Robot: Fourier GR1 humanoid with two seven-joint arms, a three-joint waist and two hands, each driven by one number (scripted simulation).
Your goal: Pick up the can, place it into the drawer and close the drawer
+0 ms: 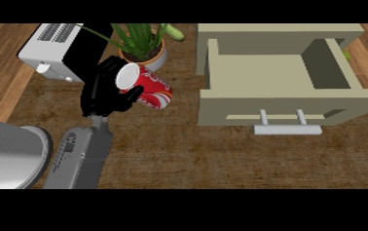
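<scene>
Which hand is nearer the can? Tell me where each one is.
Left. The left hand is curled round the can, holding it; the right hand shows nowhere in the head view.

Toaster and plant on the bench

A white toaster [52,52] sits at ten o'clock on the brown wood bench [215,162]. Just beside it, toward twelve o'clock, a green plant [140,36] stands in a pale pot [156,58], leaves spreading toward the far edge.
</scene>
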